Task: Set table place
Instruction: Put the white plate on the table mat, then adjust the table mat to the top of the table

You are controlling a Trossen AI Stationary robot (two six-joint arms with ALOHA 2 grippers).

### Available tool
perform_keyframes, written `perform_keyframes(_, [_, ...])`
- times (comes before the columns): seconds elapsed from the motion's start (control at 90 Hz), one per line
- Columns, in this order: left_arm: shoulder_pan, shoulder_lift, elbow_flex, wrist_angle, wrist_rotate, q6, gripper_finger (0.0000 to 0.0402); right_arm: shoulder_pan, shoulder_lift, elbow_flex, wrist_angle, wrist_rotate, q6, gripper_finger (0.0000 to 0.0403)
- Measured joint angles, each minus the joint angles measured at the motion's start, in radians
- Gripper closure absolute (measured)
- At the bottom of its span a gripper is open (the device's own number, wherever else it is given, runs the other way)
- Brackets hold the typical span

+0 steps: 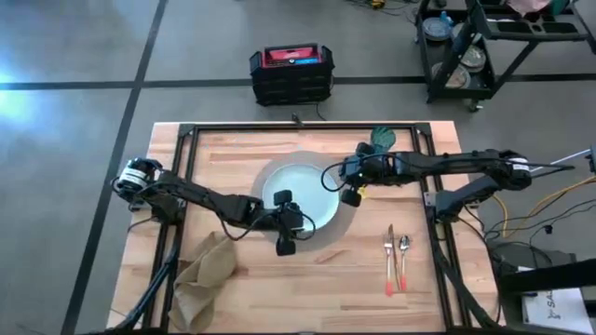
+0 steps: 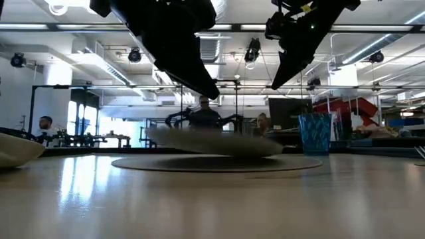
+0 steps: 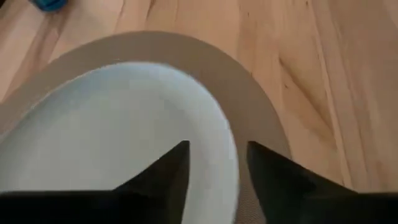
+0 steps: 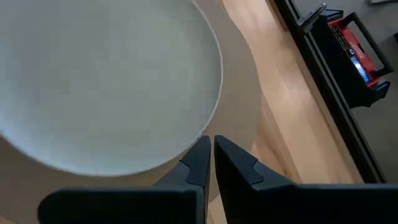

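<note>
Nearest the front edge of the table (image 1: 307, 298), the brown napkin (image 1: 203, 274) is lying crumpled at the left, and the orange-handled fork (image 1: 389, 261) and spoon (image 1: 404, 262) are lying side by side at the right, well apart from the mat.

The left gripper (image 1: 285, 221) is sitting at the near rim of the plate (image 1: 300, 186). Its fingers (image 3: 165, 174) are standing apart with the plate's rim running between them in the left wrist view; whether the pads are pressing on the rim cannot be told. In the low view the plate (image 2: 212, 142) is appearing slightly tilted over the round tan mat (image 2: 219, 162), with its left edge raised.

The right gripper (image 1: 352, 181) is hanging at the plate's right edge, over the mat's border. Its fingers (image 4: 199, 163) are drawn nearly together, with only a thin slit between the tips, and they are holding nothing; their tips are just outside the plate's rim (image 4: 211, 99).

The mat (image 1: 346, 212) is showing as a narrow ring around the plate, and bare wood is lying open between it and the cutlery.

Farther back, the teal cup (image 1: 384, 139) is standing upright beside the far rail of the black frame (image 1: 307, 128), close behind the right arm.
</note>
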Motion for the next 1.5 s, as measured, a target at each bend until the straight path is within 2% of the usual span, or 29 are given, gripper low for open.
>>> perform_keyframes(0.133, [0.002,-0.003,0.000,-0.043,-0.008,-0.055,0.0203,0.001,0.000,-0.007,-0.004,-0.004,0.044,0.0396])
perform_keyframes(0.256, [0.011,0.000,-0.011,-0.150,-0.027,-0.154,0.0197,0.020,0.003,-0.068,-0.015,-0.045,0.160,0.0400])
perform_keyframes(0.444, [0.012,-0.001,-0.041,-0.346,-0.067,-0.287,0.0216,0.063,0.005,-0.266,0.090,-0.028,0.278,0.0403])
perform_keyframes(0.511, [0.011,-0.009,-0.040,-0.439,-0.066,-0.324,0.0226,0.063,0.014,-0.322,0.165,-0.069,0.303,0.0403])
perform_keyframes(0.589, [0.012,-0.026,-0.034,-0.562,-0.067,-0.365,0.0238,0.062,0.036,-0.359,0.230,-0.129,0.321,0.0403])
perform_keyframes(0.722, [0.012,-0.063,-0.034,-0.708,-0.047,-0.404,0.0258,0.061,0.081,-0.362,0.243,-0.137,0.322,0.0403])
perform_keyframes(0.922, [0.036,-0.083,-0.081,-0.644,-0.023,-0.378,0.0289,0.064,0.147,-0.324,0.243,-0.140,0.311,0.0403])
perform_keyframes(1.056, [0.080,-0.074,-0.156,-0.552,0.035,-0.373,0.0310,0.064,0.176,-0.299,0.240,-0.141,0.291,0.0403])
perform_keyframes(1.311, [0.221,-0.078,-0.315,-0.318,0.086,-0.310,0.0342,0.064,0.182,-0.285,0.223,-0.166,0.274,0.0403])
perform_keyframes(1.5, [0.310,-0.077,-0.337,-0.202,0.123,-0.229,0.0358,0.020,0.215,-0.286,0.220,-0.162,0.215,0.0403])
